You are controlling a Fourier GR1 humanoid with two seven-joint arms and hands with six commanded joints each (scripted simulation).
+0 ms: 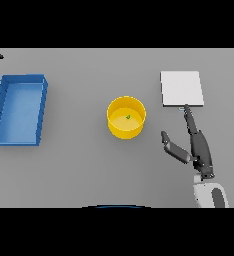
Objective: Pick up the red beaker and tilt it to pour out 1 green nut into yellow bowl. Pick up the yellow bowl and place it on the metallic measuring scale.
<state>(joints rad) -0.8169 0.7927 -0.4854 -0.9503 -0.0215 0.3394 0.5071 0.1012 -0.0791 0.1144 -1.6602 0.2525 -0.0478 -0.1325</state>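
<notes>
Yellow bowl (pixel 126 118) holds one green nut (pixel 128 117); blue tray (pixel 19 110) sits left on the grey table (pixel 89 165). Right hand (pixel 199 147) open, holding nothing, near the scale (pixel 182 88).

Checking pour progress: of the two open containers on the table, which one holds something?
The round yellow bowl at the centre: a small green nut lies inside it. The blue rectangular bin on the left shows nothing inside.

The grey desk (pixel 79 170) carries a blue tray (pixel 4 107) at its left side, a yellow bowl (pixel 124 127) near the middle, and a flat metallic scale (pixel 181 87) to the right, all well apart.
</notes>
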